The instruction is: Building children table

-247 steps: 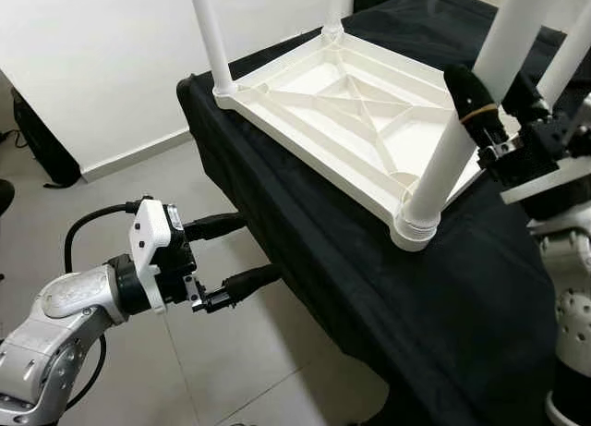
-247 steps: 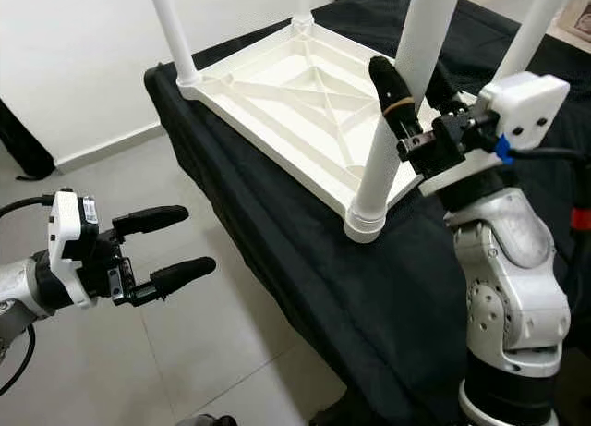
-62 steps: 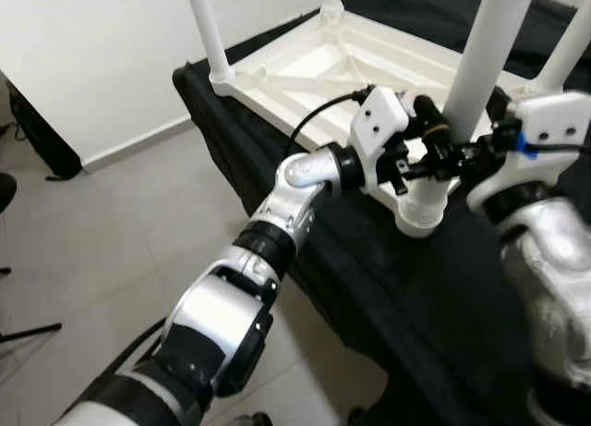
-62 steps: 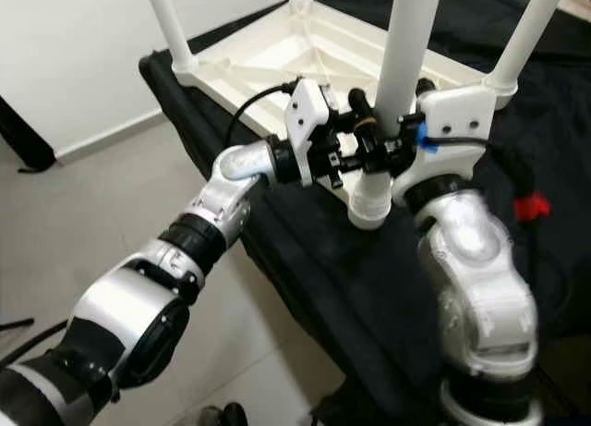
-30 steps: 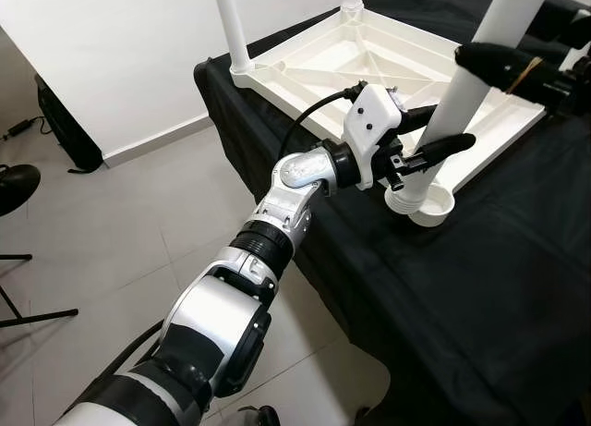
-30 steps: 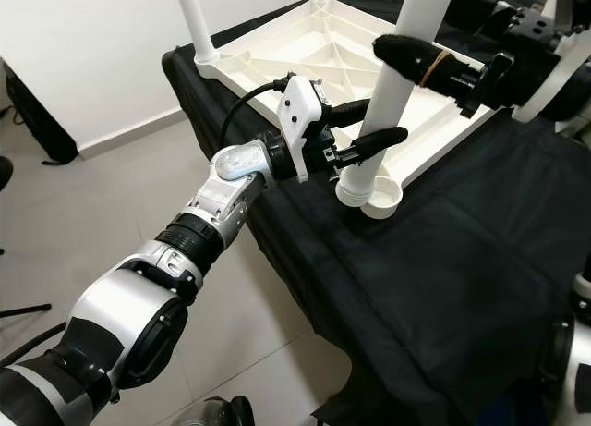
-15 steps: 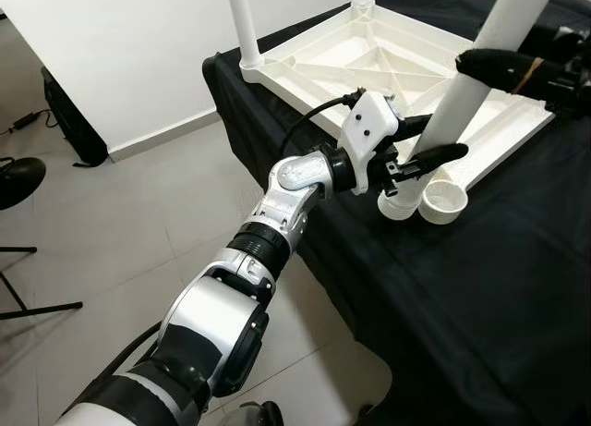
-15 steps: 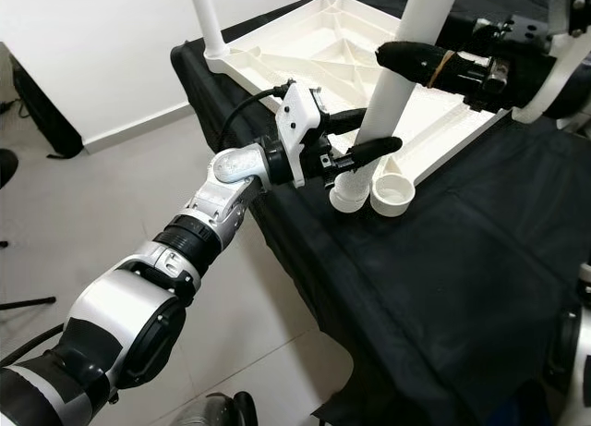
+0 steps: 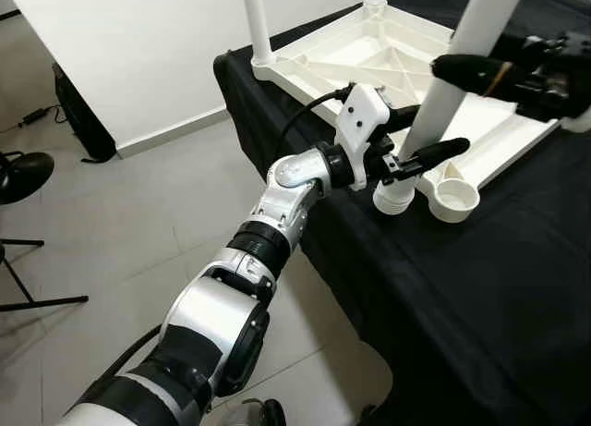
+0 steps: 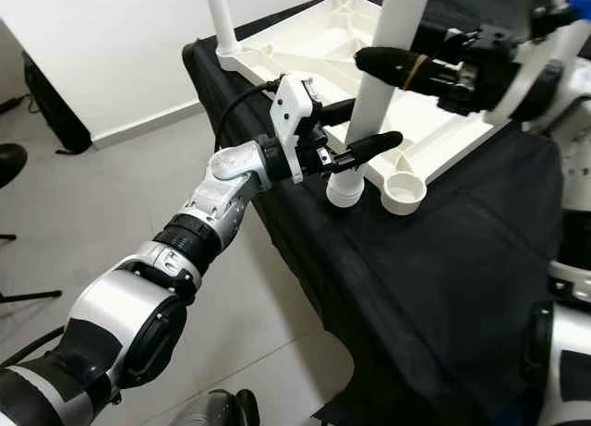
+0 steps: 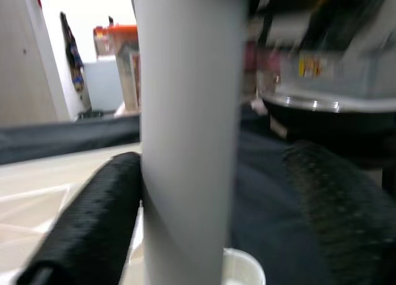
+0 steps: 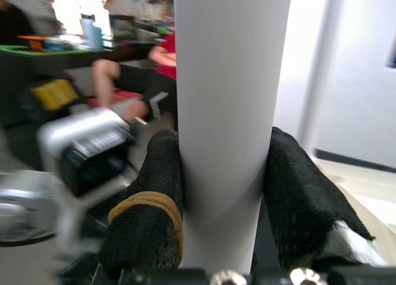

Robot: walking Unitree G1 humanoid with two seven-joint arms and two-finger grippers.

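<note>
My right gripper (image 10: 388, 61) is squeezed tight on the white table leg (image 10: 374, 93), partway up it. In the right wrist view both black fingers (image 12: 154, 192) press on the leg's two sides. My left gripper (image 9: 420, 135) is low on the same leg, just above its wide foot. Its fingers are spread; in the left wrist view one finger (image 11: 93, 217) touches the leg and the other sits a bit away from it.

The leg is tilted and its foot is beside the round socket (image 9: 455, 200) at the near corner of the white tabletop (image 9: 369, 56), not in it. I cannot tell if the foot touches the black cloth (image 9: 480, 297). The tabletop lies upside down on the cloth-covered table. Another leg (image 9: 256, 24) stands in the far left corner.
</note>
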